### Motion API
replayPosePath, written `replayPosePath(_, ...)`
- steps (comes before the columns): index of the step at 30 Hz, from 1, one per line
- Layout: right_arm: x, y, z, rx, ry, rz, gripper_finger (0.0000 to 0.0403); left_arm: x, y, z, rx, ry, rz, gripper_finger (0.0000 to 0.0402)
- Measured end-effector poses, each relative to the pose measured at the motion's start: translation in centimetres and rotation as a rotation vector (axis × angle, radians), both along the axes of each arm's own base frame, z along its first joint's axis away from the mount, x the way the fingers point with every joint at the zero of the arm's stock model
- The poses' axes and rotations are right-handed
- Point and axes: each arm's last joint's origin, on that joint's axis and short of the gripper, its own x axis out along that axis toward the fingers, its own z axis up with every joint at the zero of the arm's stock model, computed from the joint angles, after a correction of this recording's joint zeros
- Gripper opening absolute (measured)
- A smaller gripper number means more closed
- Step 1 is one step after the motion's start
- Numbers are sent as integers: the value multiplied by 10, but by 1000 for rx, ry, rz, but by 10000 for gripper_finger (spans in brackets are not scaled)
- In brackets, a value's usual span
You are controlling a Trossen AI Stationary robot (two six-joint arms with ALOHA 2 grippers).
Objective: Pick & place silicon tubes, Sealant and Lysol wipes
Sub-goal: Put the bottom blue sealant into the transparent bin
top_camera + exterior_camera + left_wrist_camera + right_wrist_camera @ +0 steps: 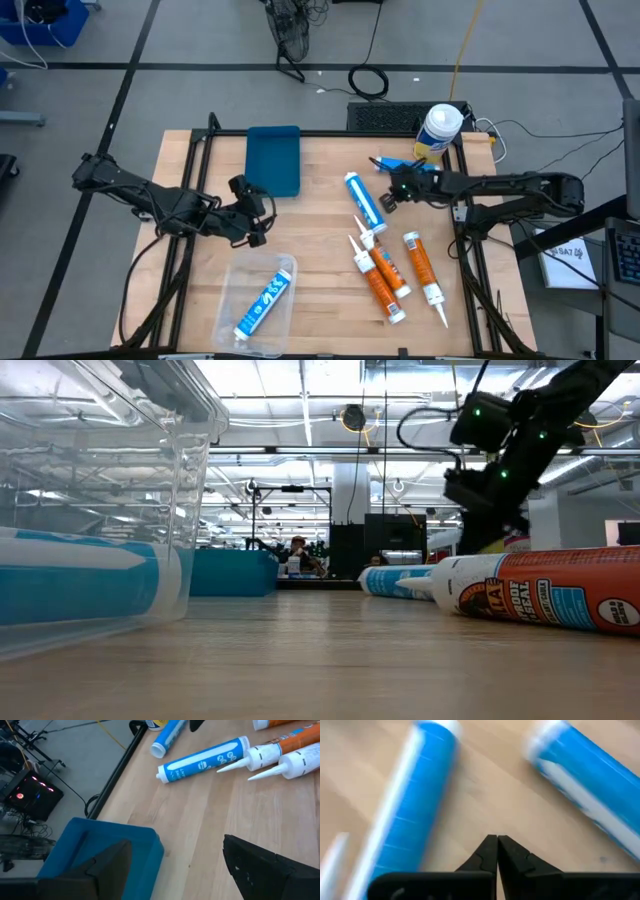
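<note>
A blue tube (365, 200) lies on the wooden table, with a second blue tube (392, 163) behind it, partly under my right arm. Three orange tubes with white nozzles (380, 280) lie nearer the front. The Lysol wipes (440, 130) stand upright at the far right corner. My right gripper (496, 845) is shut and hovers over bare wood between the two blue tubes (415, 805) (590, 785). My left gripper (265, 220) stands open over the table's left half, with nothing between its fingers (260, 865).
A clear plastic bin (262, 300) at the front left holds one blue tube (265, 300). A blue tray (273, 160) lies at the far middle-left. Black frame rails (190, 250) run along both table sides. Bare wood lies between the bin and the tubes.
</note>
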Motion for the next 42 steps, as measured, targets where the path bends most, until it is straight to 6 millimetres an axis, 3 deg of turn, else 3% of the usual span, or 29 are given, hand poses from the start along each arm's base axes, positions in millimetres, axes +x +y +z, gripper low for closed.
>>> replayPosePath(5,20,9,13,13,-213,209,11,0,0,0,-8,-6,7,301)
replayPosePath(9,30,26,19,-33,-286,385,46,0,0,0,-14,-9,11,306)
replayPosePath(19,30,59,11,-131,-251,503,230,0,0,0,-19,-13,15,303)
replayPosePath(23,28,67,1,-143,-181,424,278,0,0,0,-22,-15,18,299)
replayPosePath(31,35,76,-28,-146,-51,380,276,1,1,1,-26,-24,21,310)
replayPosePath(42,37,66,-53,-153,90,353,263,2,7,1,-29,-29,54,305)
